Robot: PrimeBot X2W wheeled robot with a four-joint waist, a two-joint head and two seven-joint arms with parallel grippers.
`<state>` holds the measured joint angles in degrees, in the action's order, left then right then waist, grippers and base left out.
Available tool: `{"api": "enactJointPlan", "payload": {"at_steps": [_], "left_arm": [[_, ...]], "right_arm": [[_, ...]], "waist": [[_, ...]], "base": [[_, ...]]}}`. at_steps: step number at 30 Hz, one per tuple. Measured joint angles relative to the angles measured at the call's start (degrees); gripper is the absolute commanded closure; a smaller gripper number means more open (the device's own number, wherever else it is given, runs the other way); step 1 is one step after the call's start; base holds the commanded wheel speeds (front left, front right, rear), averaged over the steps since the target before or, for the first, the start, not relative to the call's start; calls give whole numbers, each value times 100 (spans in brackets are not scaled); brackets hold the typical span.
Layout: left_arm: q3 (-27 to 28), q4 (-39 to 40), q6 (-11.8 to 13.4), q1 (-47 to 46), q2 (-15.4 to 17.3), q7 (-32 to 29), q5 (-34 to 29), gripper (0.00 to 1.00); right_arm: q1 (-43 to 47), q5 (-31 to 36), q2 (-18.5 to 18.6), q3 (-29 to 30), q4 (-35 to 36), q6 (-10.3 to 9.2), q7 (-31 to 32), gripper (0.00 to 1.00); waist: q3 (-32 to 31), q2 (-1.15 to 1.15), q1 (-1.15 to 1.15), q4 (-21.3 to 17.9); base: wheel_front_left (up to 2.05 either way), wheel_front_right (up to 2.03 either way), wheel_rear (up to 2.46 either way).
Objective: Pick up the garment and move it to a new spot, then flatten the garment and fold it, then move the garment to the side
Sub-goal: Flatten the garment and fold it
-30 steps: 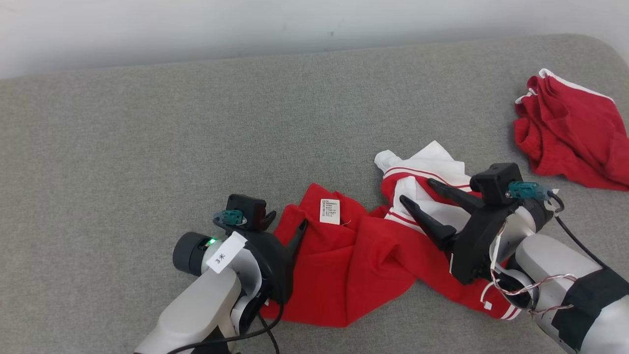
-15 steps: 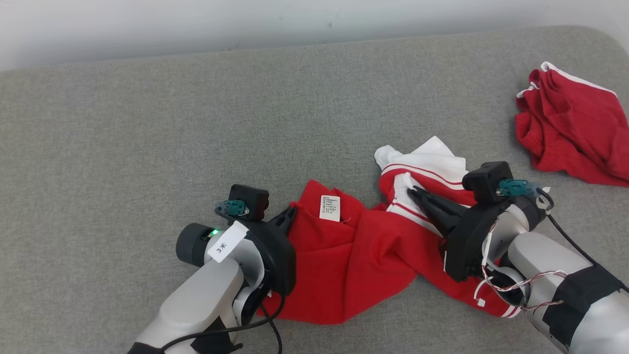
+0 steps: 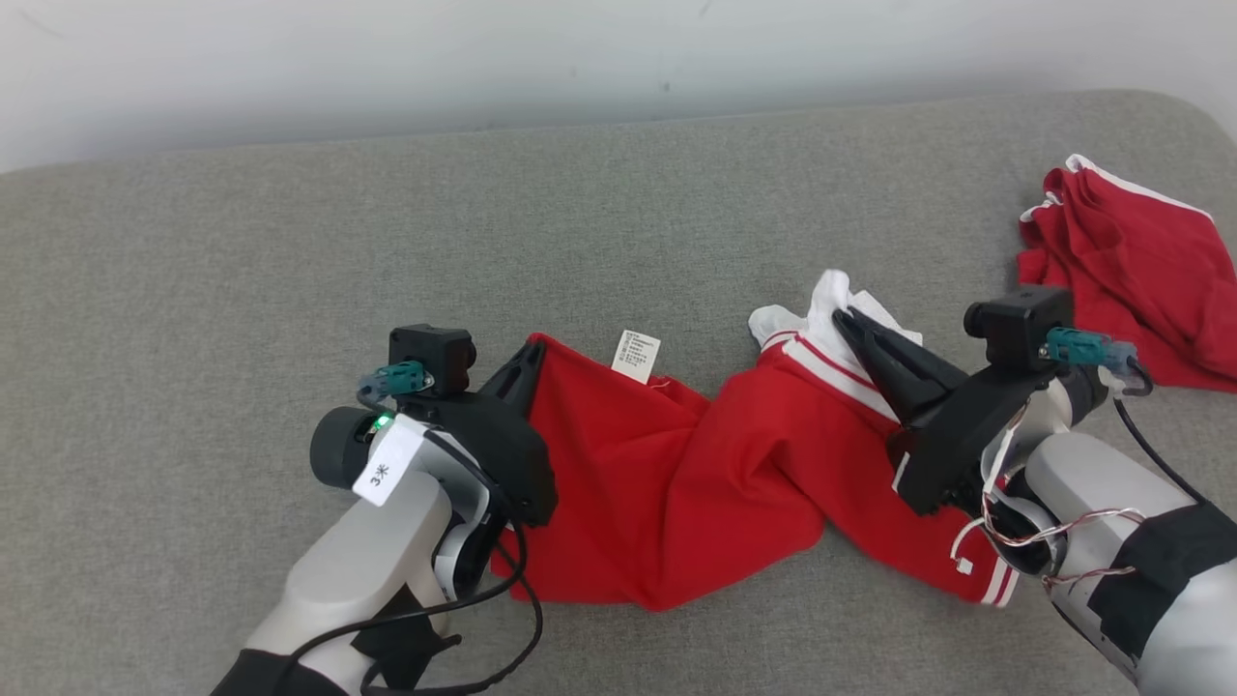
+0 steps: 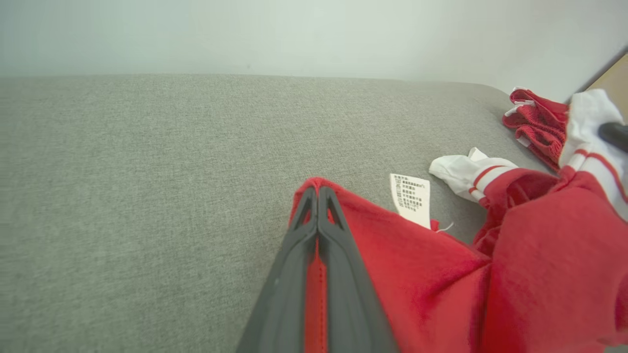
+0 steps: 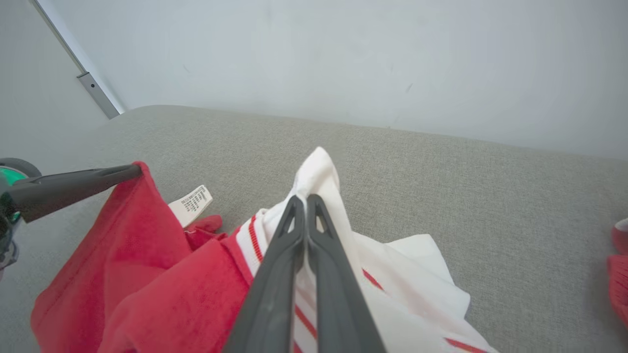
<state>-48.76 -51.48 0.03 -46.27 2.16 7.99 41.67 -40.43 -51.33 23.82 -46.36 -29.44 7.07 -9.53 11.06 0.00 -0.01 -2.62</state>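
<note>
The garment (image 3: 696, 483) is red with a white, red-striped part and a white care label (image 3: 636, 355); it hangs stretched between my two grippers over the grey surface. My left gripper (image 3: 534, 352) is shut on its red left corner, with red cloth pinched between the fingers (image 4: 317, 196). My right gripper (image 3: 843, 319) is shut on the white striped end, and white fabric (image 5: 319, 171) pokes past its fingertips (image 5: 305, 201). The lower folds of the garment (image 3: 667, 580) still rest on the surface. The left gripper's fingers (image 5: 73, 184) also appear in the right wrist view.
A second red garment (image 3: 1131, 261) with white trim lies crumpled at the far right of the grey padded surface (image 3: 290, 261). A pale wall (image 3: 483, 58) runs along the far edge. Bare grey surface spreads to the left and behind the held garment.
Both grippers went from open to shut on the garment. They have since lifted and drawn apart, pulling the cloth up and out between them. The head camera has shifted slightly.
</note>
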Motion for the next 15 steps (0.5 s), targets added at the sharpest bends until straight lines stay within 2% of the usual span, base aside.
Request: {"api": "enactJointPlan", "payload": {"at_steps": [3,6,7,11,15], "left_arm": [[30,-5,-40,-1,80,21,31,100],[345,-86,-283,-122,264,-56,393,100],[452,-107,-364,-269,341,-146,535,100],[1015,-112,-363,-1514,768,-275,727,100],[1481,244,-356,-2738,988,1,738,100]], "right_arm": [[-27,-12,60,-89,-19,0,158,100],[-423,-111,73,-181,-64,1,467,100],[-691,-140,85,-196,-92,1,609,100],[-2275,-240,136,153,-381,7,884,100],[-3574,-179,309,820,-601,7,468,100]], "waist": [[12,0,0,39],[95,0,0,42],[135,0,0,41],[350,1,1,26],[605,0,1,20]], "base": [[0,0,0],[0,0,0],[0,0,0],[0,0,0],[0,0,0]]}}
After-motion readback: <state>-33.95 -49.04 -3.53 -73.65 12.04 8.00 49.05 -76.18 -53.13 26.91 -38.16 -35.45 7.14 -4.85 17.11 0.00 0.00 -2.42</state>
